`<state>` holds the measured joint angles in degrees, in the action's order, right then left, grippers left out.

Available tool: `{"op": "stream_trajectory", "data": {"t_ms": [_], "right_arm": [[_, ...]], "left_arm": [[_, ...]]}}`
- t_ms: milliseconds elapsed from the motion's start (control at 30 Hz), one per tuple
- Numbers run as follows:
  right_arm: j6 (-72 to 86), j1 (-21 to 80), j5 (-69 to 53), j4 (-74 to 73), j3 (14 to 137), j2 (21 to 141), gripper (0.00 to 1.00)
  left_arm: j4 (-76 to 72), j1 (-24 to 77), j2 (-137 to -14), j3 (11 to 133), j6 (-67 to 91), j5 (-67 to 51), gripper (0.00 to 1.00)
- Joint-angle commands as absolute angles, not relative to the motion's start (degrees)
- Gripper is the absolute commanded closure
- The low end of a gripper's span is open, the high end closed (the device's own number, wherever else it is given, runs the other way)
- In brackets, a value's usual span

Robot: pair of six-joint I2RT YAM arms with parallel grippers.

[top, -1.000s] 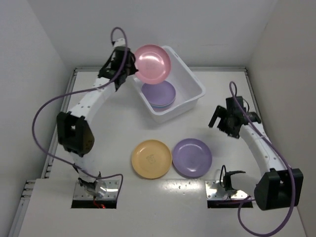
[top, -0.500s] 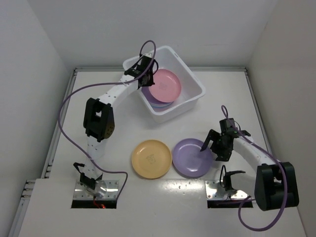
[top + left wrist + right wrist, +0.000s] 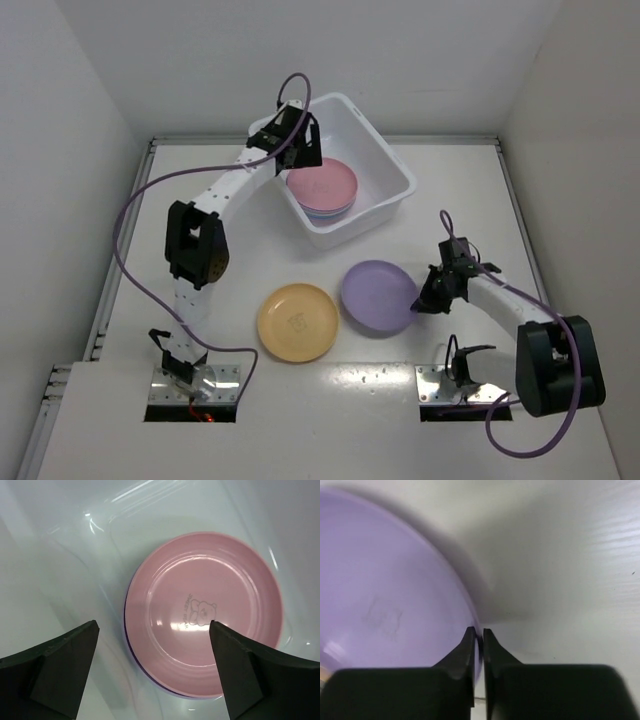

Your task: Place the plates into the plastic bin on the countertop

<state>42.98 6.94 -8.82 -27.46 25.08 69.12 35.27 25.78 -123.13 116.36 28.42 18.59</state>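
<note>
From above, the left gripper [image 3: 300, 152] is hovering over the bin [image 3: 392, 160] with its jaws newly spread, and the pink plate [image 3: 322, 183] is now lying on the stack inside. The right gripper [image 3: 421, 302] is now pinching the purple plate [image 3: 375, 295] on the countertop [image 3: 480, 190], beside the yellow plate [image 3: 297, 322]. The left wrist view is showing the pink plate lying flat, free of the fingers. The right wrist view is showing the jaws clamping the purple rim, so two plates are left to bin.

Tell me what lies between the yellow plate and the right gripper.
The purple plate lies between them, beside the yellow plate, with the right gripper shut on its rim. The top external view shows it.
</note>
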Motion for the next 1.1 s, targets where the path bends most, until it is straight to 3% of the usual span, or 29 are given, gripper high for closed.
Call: {"op": "stream_trajectory", "data": {"t_ms": [0, 200, 467, 567, 700, 867, 1067], "right_arm": [[41.93, 7.12, -3.98, -27.85, 28.91, 68.56, 1.00], [37.19, 6.42, 8.16, -38.21, 45.65, 62.31, 1.00], [31.56, 6.42, 17.92, -52.72, 68.45, 63.10, 1.00], [30.33, 6.42, 15.49, -51.78, 74.61, 64.51, 1.00], [29.62, 7.29, 5.21, -42.38, 80.14, 72.75, 1.00], [28.48, 9.31, -6.92, -30.70, 89.80, 93.10, 1.00], [26.63, 13.17, -5.54, -30.67, 110.36, 112.13, 1.00]], "left_arm": [[34.80, 25.75, -114.97, 120.85, 26.29, 19.34, 0.00], [34.80, 25.75, -103.40, 113.05, 24.96, 21.26, 0.00], [30.41, 18.90, -83.08, 78.08, 36.82, 22.32, 0.00], [31.99, 18.90, -77.36, 67.17, 41.20, 23.82, 0.00], [34.01, 18.90, -72.78, 54.78, 44.55, 16.11, 0.00], [34.01, 26.78, -70.31, 43.43, 45.79, 14.76, 0.10], [34.01, 34.97, -70.31, 39.82, 50.44, 14.24, 0.11]]}}
